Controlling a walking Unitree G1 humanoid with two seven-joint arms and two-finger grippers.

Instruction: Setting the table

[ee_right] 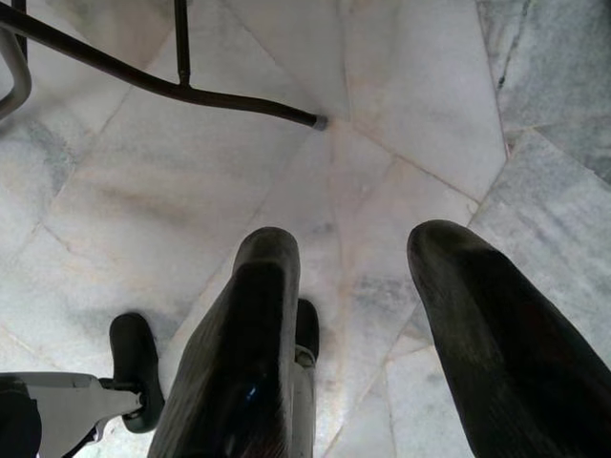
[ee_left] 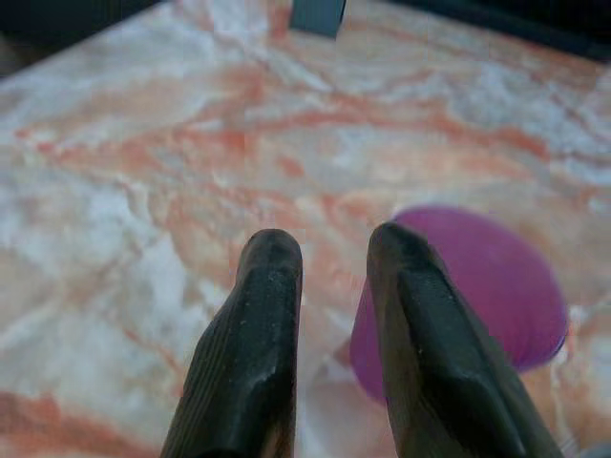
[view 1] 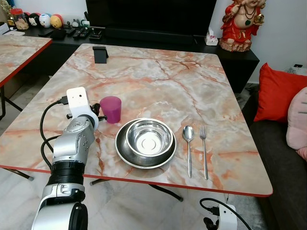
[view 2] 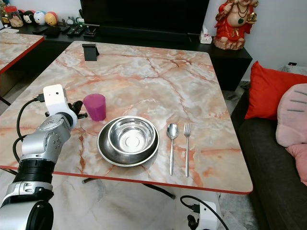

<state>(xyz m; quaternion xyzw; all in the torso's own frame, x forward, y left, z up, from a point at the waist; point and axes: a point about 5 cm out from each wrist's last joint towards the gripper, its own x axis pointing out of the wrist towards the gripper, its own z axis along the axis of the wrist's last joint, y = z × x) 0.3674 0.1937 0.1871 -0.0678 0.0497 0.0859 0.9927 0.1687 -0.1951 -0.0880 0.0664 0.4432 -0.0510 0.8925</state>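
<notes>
Marble-topped table [view 1: 158,81] carries the place setting along its near edge: a steel bowl [view 1: 148,136] sits inside a steel plate [view 1: 145,158], with a spoon [view 1: 188,143] just to its right and a fork [view 1: 204,148] beside the spoon, the two lying parallel and apart. A purple cup [view 1: 111,109] stands upright just left of the plate, not touching it. The left arm reaches forward over the table's near left part, forearm raised and its white wrist camera housing on top, bringing the left gripper [ee_left: 334,262] close beside the cup on its left. The wrist view shows what the head views hide behind the housing: the two black fingers [ee_left: 258,324] slightly parted with nothing between them, the cup just off one finger. The right gripper [ee_right: 353,315] hangs low beside the table, fingers spread above the pale floor tiles [ee_right: 401,114], with a table leg [ee_right: 191,91] crossing beyond. A small black stand [view 1: 100,54] rests at the table's far side, a red figurine [view 1: 241,24] on the dark cabinet behind, and a red cushion [view 1: 278,93] on the sofa to the right.
</notes>
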